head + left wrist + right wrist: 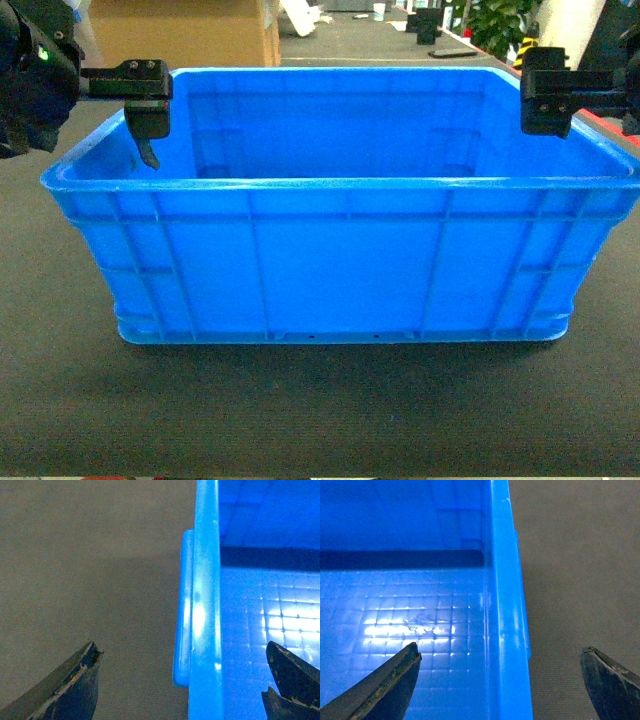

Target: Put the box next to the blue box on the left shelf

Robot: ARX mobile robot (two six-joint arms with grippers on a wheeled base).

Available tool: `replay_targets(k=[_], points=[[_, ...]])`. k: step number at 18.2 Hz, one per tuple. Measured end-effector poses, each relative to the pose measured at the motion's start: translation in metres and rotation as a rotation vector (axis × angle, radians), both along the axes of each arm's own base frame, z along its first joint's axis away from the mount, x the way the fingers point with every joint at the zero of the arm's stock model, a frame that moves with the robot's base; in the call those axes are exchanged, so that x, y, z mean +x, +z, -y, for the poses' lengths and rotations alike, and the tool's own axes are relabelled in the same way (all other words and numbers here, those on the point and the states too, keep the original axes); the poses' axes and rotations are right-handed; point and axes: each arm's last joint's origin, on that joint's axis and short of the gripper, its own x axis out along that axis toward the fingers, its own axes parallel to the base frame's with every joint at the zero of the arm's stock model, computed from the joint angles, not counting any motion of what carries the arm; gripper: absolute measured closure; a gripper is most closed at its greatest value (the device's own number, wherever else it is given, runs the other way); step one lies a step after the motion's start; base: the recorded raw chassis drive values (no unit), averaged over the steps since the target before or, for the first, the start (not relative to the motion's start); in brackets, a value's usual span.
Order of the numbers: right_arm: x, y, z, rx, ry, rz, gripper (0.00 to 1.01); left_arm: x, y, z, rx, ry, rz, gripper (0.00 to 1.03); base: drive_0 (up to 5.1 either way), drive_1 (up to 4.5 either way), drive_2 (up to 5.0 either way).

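Both grippers, left [150, 125] and right [545, 105], fingers spread astride box [340, 260] rims, nothing clamped; uneven squeeze risks box tilting, slipping off desk [300, 420].

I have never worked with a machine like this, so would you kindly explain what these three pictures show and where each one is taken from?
This is a wheeled robot with two arms, each ending in a two-fingered gripper. The wide picture comes from a camera on the robot's head, looking forward and down. It shows the box, a large blue plastic crate, standing empty on a dark grey surface. The left gripper hangs over the crate's left rim and the right gripper over its right rim.

The other two pictures come from cameras on the wrists, looking down past the dark fingers. In each, the fingers are spread wide, one inside the crate and one outside, with the rim between them. Nothing is held yet. No shelf is visible.
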Motion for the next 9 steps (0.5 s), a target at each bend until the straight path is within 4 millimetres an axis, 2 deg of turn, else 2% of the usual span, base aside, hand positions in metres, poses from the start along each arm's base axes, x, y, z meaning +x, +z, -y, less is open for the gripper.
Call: replay_targets(k=[3, 6, 7, 8, 9], points=[[0.010, -0.023, 0.003, 0.056, -0.006, -0.094, 0.03, 0.008, -0.016, 0.003, 0.017, 0.002, -0.060, 0.05, 0.0, 0.00, 0.0], [0.011, -0.024, 0.004, 0.066, -0.015, -0.097, 0.03, 0.008, -0.017, 0.004, 0.020, 0.001, -0.082, 0.07, 0.0, 0.00, 0.0], [0.011, -0.024, 0.005, 0.070, -0.017, -0.099, 0.08, 0.008, -0.017, 0.004, 0.021, 0.002, -0.089, 0.11, 0.0, 0.00, 0.0], [0.011, -0.025, 0.005, 0.071, -0.019, -0.106, 0.17, 0.007, -0.016, 0.004, 0.014, 0.003, -0.117, 0.22, 0.0, 0.00, 0.0], [0.010, -0.026, 0.005, 0.069, -0.020, -0.124, 0.24, 0.007, -0.016, 0.004, -0.004, 0.000, -0.138, 0.27, 0.0, 0.00, 0.0]])
